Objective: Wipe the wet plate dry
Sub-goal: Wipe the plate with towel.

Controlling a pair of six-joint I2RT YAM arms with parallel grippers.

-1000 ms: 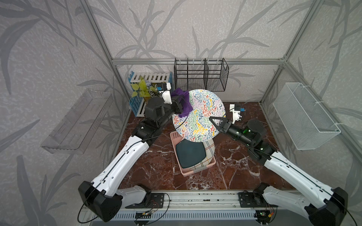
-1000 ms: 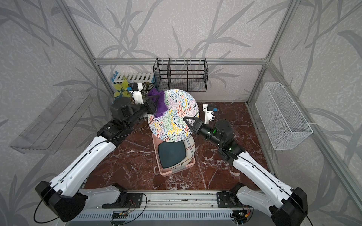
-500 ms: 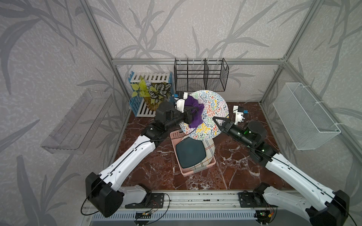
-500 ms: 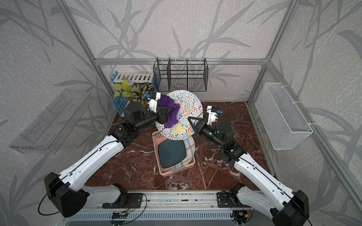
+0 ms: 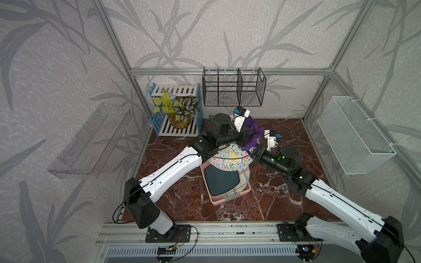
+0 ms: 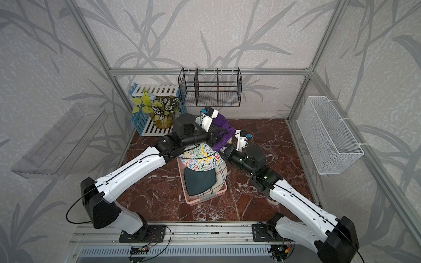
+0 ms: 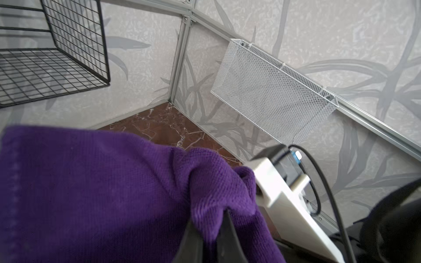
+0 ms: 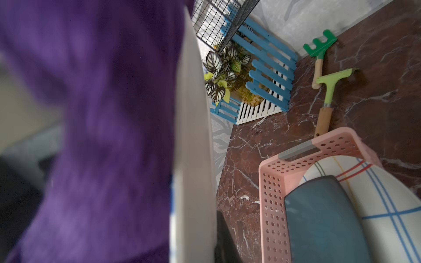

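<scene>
Left gripper (image 7: 213,230): fingers are closing tight on a bunched fold of the purple cloth (image 7: 91,193). The rest of the cloth is spilling out beyond the fingertips. In both top views the cloth (image 5: 250,127) (image 6: 222,127) is lying against the upper part of the plate face, right at those fingers.

Right gripper (image 5: 254,152): fingers are clamping the rim of the squiggle-patterned plate (image 5: 230,159) and holding it tilted in the air. The right wrist view is showing the plate (image 8: 193,136) edge-on, running out from one dark finger (image 8: 224,241), with the cloth (image 8: 102,136) blurred on its far side.

Both sets of fingertips are sitting near each other, across the plate's upper edge.

Below the fingers, the pink perforated basket (image 5: 227,200) is resting on the marble floor. It is carrying a dark teal plate (image 5: 222,180) on top of a plaid plate (image 5: 242,180). The held plate's lower edge is overhanging the basket's far end.
</scene>
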